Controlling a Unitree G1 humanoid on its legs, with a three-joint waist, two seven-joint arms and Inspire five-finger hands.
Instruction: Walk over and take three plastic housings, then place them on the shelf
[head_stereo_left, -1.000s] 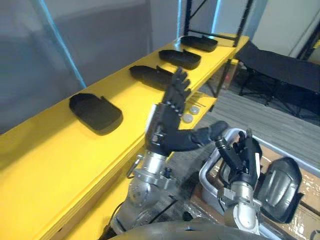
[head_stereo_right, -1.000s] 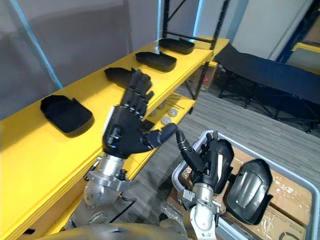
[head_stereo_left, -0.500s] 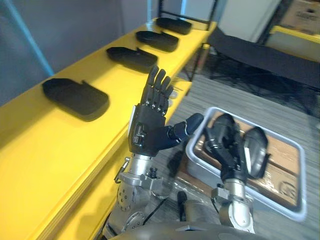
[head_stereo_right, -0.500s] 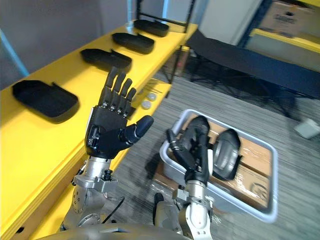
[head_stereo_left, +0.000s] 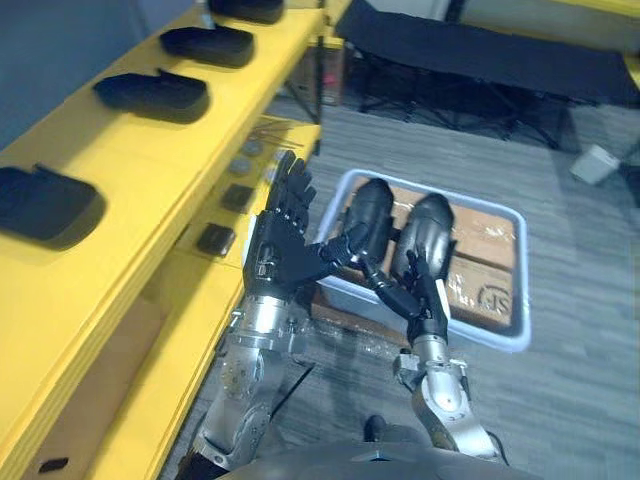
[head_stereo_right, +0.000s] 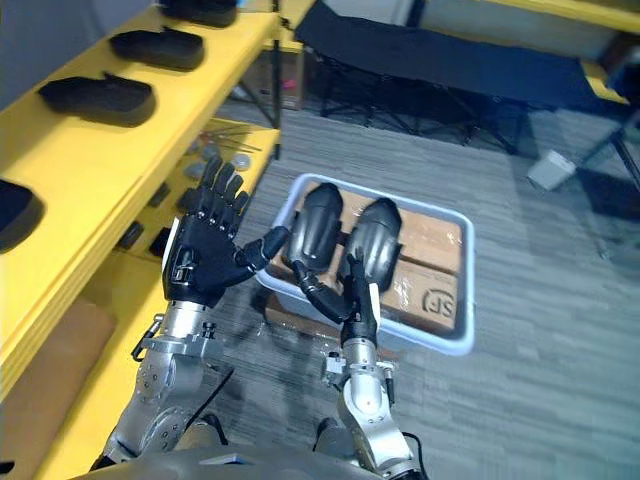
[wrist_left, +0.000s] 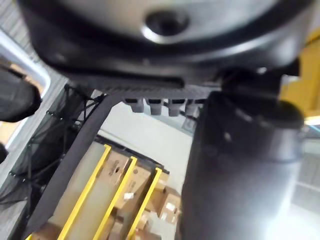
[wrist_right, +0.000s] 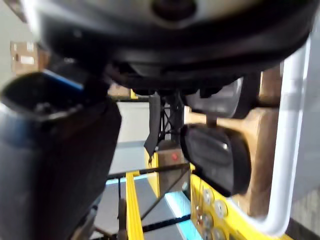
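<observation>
Black plastic housings, two in number, lie side by side in a pale grey tray (head_stereo_left: 480, 337) on the carpeted floor (head_stereo_left: 570, 300): the left housing (head_stereo_right: 313, 225) and the right housing (head_stereo_right: 373, 238) are close together, each resting on the brown cardboard (head_stereo_right: 432, 245) that lines the tray. Further black housings sit well apart from one another along the top of the yellow shelf (head_stereo_left: 120, 150) at the robot's left, the nearest one (head_stereo_left: 40, 200) followed by a second one (head_stereo_left: 150, 92) and a third one (head_stereo_left: 205, 42). Small dark and round parts (head_stereo_left: 237, 195) lie on the lower shelf level. The left hand (head_stereo_left: 280, 255) is raised between shelf and tray, palm facing away, fingers straight and spread, released and grasping nothing. The right hand (head_stereo_left: 420, 295) is raised over the near edge of the tray, fingers relaxed and apart, likewise released. A dark folding cot (head_stereo_left: 480, 45) stands beyond the tray.
</observation>
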